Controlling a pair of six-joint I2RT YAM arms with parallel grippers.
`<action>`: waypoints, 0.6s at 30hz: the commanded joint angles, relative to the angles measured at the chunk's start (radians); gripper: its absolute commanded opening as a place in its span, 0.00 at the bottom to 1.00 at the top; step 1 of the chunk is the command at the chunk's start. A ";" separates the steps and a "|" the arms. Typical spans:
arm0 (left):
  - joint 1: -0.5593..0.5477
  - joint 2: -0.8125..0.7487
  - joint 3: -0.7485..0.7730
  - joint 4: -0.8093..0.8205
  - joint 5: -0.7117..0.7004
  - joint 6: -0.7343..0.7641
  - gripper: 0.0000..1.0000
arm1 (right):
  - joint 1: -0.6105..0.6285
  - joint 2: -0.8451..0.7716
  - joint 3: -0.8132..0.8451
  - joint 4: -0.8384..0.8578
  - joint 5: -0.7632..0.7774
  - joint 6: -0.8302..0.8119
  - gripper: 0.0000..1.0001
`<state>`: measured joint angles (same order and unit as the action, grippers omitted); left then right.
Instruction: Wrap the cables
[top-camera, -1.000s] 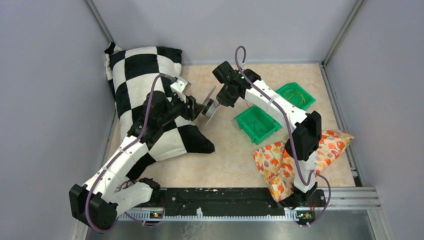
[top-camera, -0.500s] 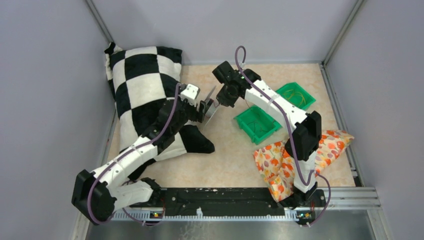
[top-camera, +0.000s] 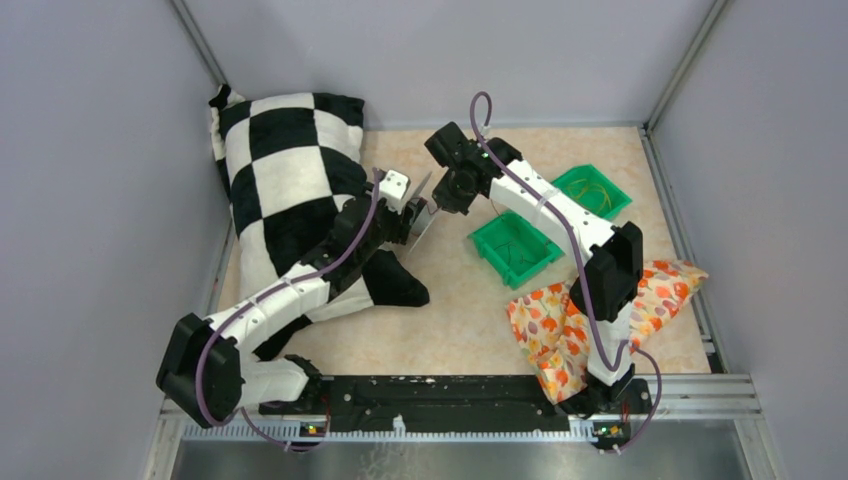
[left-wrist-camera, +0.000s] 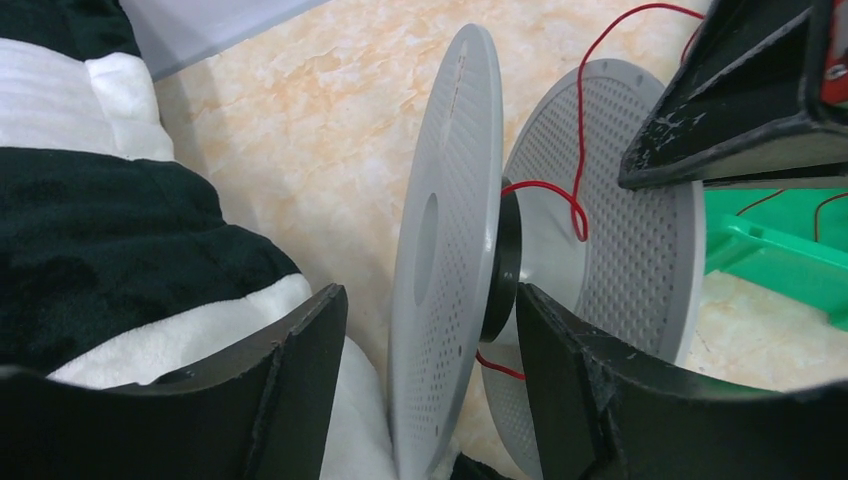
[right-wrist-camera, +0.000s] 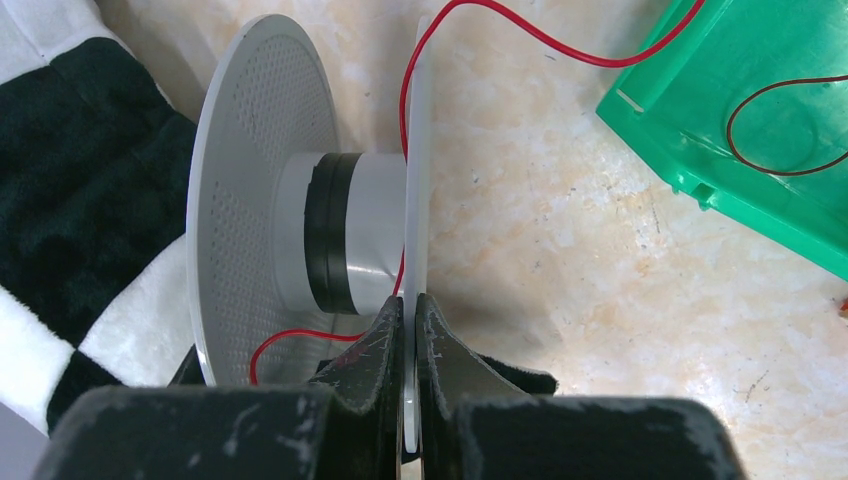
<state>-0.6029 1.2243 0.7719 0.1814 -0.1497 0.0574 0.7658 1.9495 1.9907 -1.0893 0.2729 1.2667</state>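
Work surface: one beige marbled table, enclosed by grey walls on three sides. Nearest the arm bases, at right, lies one orange-patterned cloth. One black-and-white checkered pillow occupies the left side. At centre is one spool with two perforated grey flanges, both upright. The left gripper is spread, its fingers straddling one flange. The right gripper is pressed together, pinching the other flange's rim. One red cable loops loosely at the spool hub and trails toward the nearer green bin. The farther green bin holds yellowish wires, too fine to count.
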 joint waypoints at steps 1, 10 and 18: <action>0.000 0.018 -0.003 0.053 -0.048 0.027 0.68 | 0.013 -0.051 0.041 0.052 -0.028 0.005 0.00; -0.001 0.039 0.010 0.042 -0.024 0.061 0.56 | 0.013 -0.052 0.032 0.061 -0.035 0.002 0.00; -0.001 0.050 0.023 0.014 0.004 0.081 0.45 | 0.014 -0.061 0.018 0.069 -0.039 0.005 0.00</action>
<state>-0.6029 1.2636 0.7719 0.1780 -0.1688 0.1169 0.7658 1.9495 1.9903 -1.0855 0.2646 1.2655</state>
